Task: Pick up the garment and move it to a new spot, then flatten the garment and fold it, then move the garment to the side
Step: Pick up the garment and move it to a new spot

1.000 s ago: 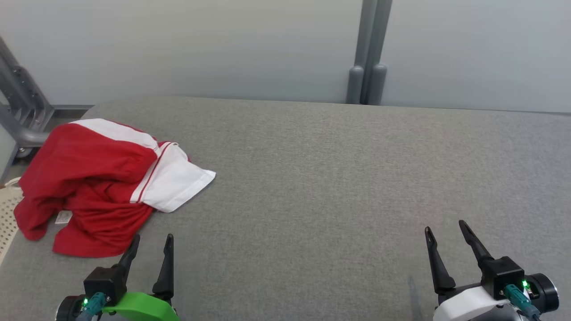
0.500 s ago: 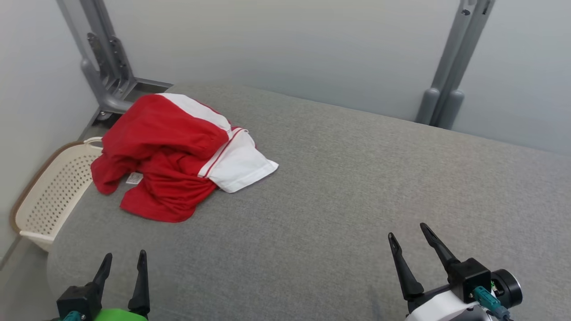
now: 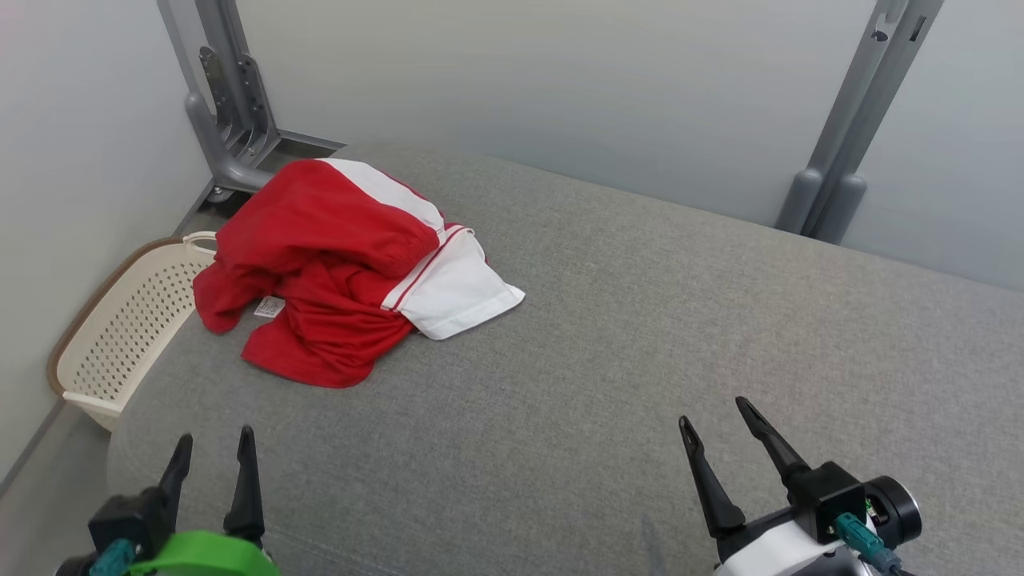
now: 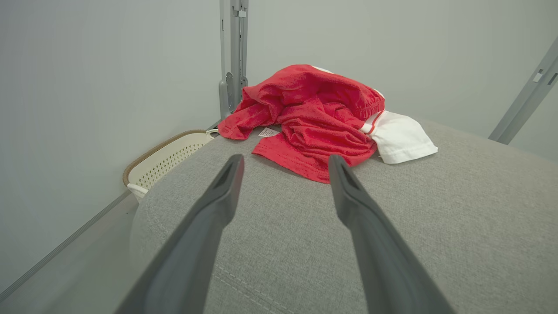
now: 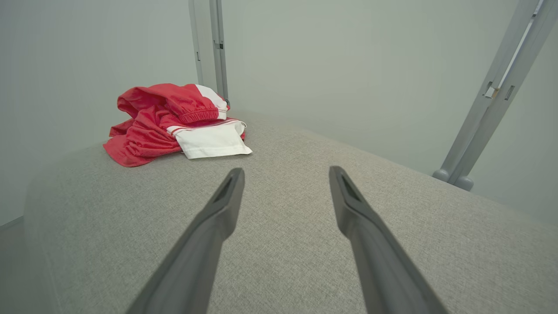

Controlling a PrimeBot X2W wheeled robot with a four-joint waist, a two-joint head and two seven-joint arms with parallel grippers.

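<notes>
Crowding the cushion (image 3: 640, 360) edge, garment (image 3: 320, 232) lies bunched.

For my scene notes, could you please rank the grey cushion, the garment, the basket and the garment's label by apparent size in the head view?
1. grey cushion
2. garment
3. basket, partly hidden by the cushion, so only its visible part ranks here
4. label

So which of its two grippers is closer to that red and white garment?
Left. The left gripper is just short of the garment, not touching; the right gripper is far across the grey upholstered surface.
</notes>
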